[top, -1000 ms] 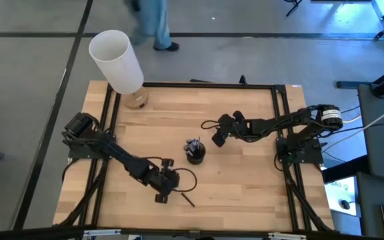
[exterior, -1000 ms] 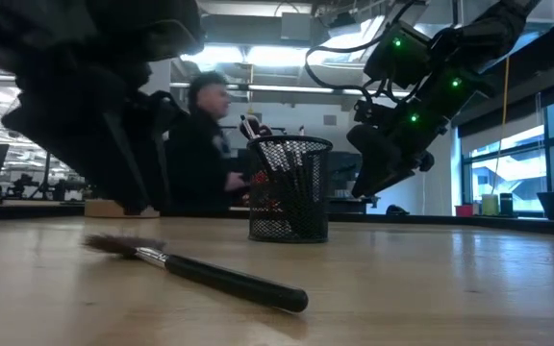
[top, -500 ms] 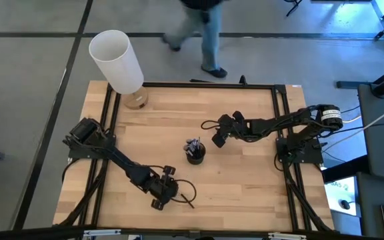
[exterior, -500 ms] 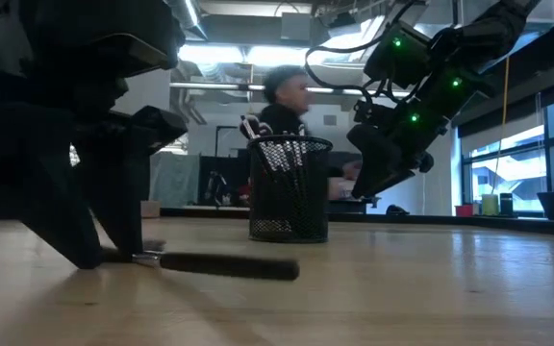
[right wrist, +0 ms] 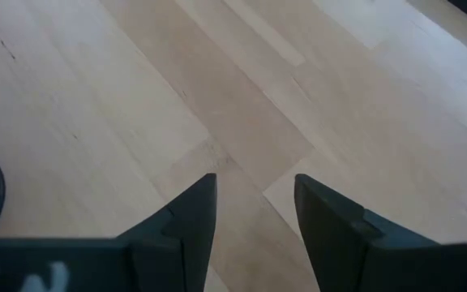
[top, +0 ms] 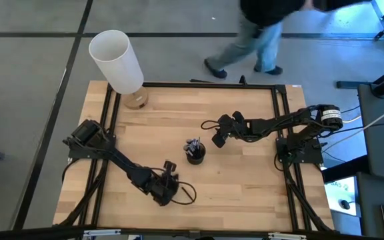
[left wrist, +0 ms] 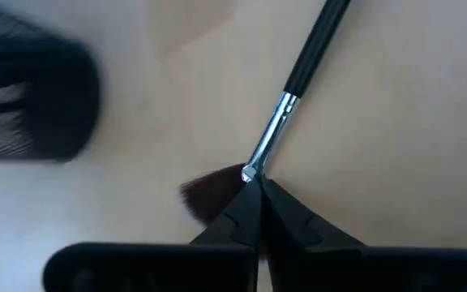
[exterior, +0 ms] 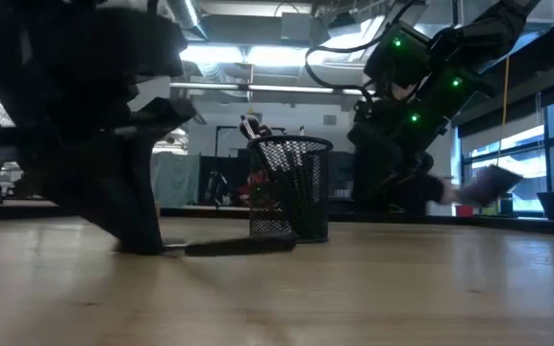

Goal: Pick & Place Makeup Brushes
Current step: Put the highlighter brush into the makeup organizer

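Note:
One makeup brush, with a black handle, silver ferrule and dark tuft, lies flat on the wooden table near its front edge. It also shows in the low view. My left gripper is down on it, shut. Several more brushes stand in a black mesh cup at mid-table. My right gripper hangs open above the table, just right of the cup, with nothing between its fingers. My left gripper has the brush at the ferrule's tuft end, pinched between its two fingertips. The fingers come slanting down from above, from the table's left. The brush lies level on the table, its handle pointing away from the fingers.
A tall white cylinder stands on a round wooden base at the far left corner. Black frame rails run along the table's sides. A person walks past beyond the far edge.
My left gripper has come down onto the table and shut on the brush's tuft end. The brush has swung on the table from slanting toward the near edge to lying about level across the low view. A person has walked rightward behind the table.

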Action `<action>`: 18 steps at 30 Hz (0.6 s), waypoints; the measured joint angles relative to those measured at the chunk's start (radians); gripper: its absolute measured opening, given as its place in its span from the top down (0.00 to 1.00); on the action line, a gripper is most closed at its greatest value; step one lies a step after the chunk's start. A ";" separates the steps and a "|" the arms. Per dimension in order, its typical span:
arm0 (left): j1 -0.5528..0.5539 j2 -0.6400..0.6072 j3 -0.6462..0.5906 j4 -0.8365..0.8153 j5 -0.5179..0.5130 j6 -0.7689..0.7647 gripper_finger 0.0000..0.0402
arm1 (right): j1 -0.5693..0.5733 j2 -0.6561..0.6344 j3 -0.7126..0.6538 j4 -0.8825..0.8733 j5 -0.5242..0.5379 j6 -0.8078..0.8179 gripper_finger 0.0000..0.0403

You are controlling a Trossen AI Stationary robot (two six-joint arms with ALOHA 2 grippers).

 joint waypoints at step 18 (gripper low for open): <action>0.011 0.000 0.397 -0.564 -0.441 0.387 0.99 | 0.000 0.000 0.000 0.000 0.000 0.001 0.59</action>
